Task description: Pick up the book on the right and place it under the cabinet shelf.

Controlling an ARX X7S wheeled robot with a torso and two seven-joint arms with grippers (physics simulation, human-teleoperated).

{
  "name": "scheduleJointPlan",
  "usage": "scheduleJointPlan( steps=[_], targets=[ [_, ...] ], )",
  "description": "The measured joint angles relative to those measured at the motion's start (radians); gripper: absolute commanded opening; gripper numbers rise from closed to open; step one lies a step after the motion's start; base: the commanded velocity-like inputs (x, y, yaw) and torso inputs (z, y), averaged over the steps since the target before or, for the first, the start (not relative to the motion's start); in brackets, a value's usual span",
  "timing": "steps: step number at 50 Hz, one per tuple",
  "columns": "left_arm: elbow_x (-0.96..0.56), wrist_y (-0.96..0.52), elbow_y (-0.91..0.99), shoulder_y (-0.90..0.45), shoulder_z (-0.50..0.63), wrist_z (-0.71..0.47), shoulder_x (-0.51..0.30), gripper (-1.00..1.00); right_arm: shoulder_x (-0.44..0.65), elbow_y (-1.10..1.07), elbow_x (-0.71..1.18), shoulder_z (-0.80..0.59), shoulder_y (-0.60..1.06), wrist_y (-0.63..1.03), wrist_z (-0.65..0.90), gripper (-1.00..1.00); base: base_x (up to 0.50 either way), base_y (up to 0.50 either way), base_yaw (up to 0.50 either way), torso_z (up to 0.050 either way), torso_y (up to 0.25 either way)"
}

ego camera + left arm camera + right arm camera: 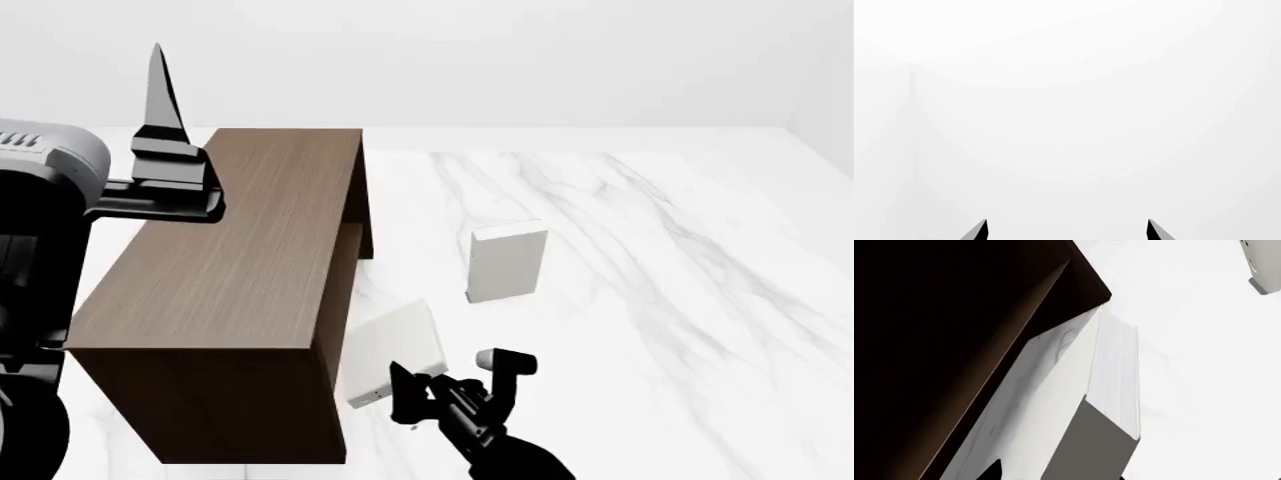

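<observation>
A dark brown wood-grain cabinet (pixel 227 290) stands on a white marble-veined floor (pixel 667 300), its open side turned toward the robot's right. Just beside that open side, near the cabinet's nearer end, the right gripper (pixel 411 385) holds a pale grey-white book (pixel 396 350), which sits tilted with one edge at the cabinet's opening. The right wrist view shows the same book (pixel 1111 385) close up, its page edges and cover running along the cabinet's dark brown edge (pixel 1054 305), with the shadowed interior beyond it; the gripper's fingertips barely show at the frame edge there, on either side of the book. Whether the book touches the floor cannot be told. A second look-alike book (pixel 507 262) stands upright on the floor, well apart from the cabinet on its open side and farther from the robot than the held one. The left gripper (pixel 160 105) hangs raised above the cabinet's top near its far end, pointing upward; in the left wrist view its two dark fingertips (pixel 977 231) stand wide apart with only blank white between them.
</observation>
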Motion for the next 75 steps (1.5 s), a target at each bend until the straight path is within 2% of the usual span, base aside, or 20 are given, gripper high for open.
scheduleJointPlan(
  steps=[30, 39, 48, 55, 64, 75],
  targets=[
    [-0.025, 0.02, -0.003, -0.004, 0.009, -0.02, -0.02, 1.0, 0.007, 0.067, 0.116, -0.072, 0.007, -0.061, 0.064, 1.0, 0.0, 0.0, 0.0, -0.001, 0.0],
    [-0.031, 0.028, -0.004, -0.003, 0.01, -0.025, -0.026, 1.0, 0.087, -0.053, 0.119, -0.075, 0.015, -0.129, 0.154, 1.0, 0.0, 0.0, 0.0, 0.0, 0.0],
    [-0.032, 0.041, -0.005, 0.006, 0.009, -0.028, -0.033, 1.0, 0.216, -0.251, 0.082, -0.095, 0.031, -0.234, 0.295, 1.0, 0.0, 0.0, 0.0, 0.0, 0.0],
    [-0.03, 0.054, -0.008, 0.016, 0.01, -0.029, -0.037, 1.0, 0.348, -0.491, -0.052, -0.156, 0.078, -0.358, 0.469, 1.0, 0.0, 0.0, 0.0, 0.0, 0.0],
    [-0.036, 0.067, -0.01, 0.019, 0.009, -0.034, -0.038, 1.0, 0.53, -0.809, -0.391, -0.271, 0.234, -0.461, 0.8, 1.0, 0.0, 0.0, 0.0, 0.0, 0.0],
    [-0.08, 0.046, -0.008, -0.029, 0.016, -0.051, -0.035, 1.0, 0.606, -0.912, -0.687, -0.353, 0.344, -0.446, 1.083, 1.0, 0.0, 0.0, 0.0, 0.0, 0.0]
  ],
)
